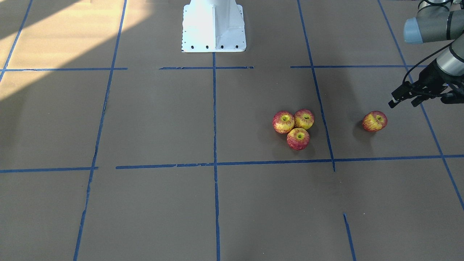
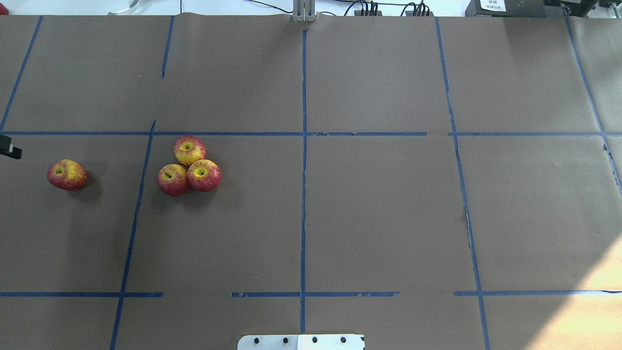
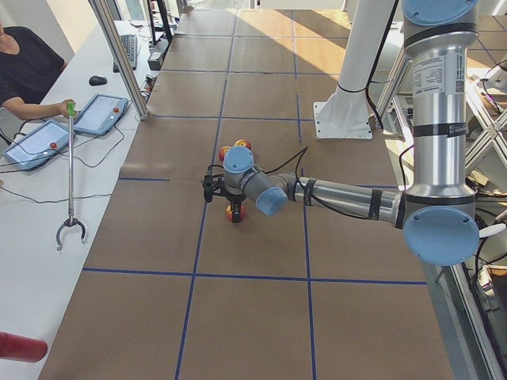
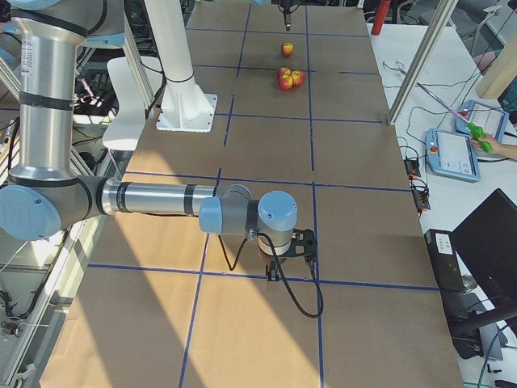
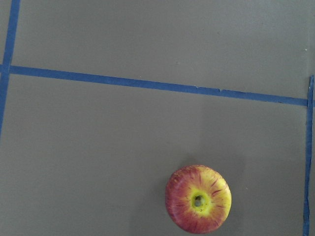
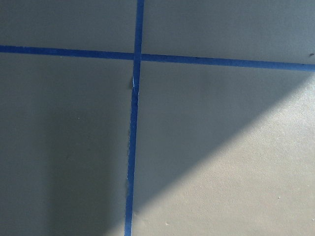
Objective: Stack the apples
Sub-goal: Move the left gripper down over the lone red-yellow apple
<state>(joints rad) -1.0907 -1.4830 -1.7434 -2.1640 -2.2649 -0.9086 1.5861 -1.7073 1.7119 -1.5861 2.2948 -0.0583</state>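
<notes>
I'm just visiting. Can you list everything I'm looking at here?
clustered apples: three, red-yellow, touching each other.
lone apple: one, red-yellow, apart, toward the robot's left.
table: one, brown, blue tape grid.
robot base: one, white, table's edge.
reacher tool: one, green-handled, held by an operator.
left gripper: one, black, open, near the lone apple.
right gripper: one, black, far from every apple; open or shut unclear.

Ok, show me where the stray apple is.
The lone apple lies at the overhead view's far left, across a blue tape line from the three clustered apples.
</notes>
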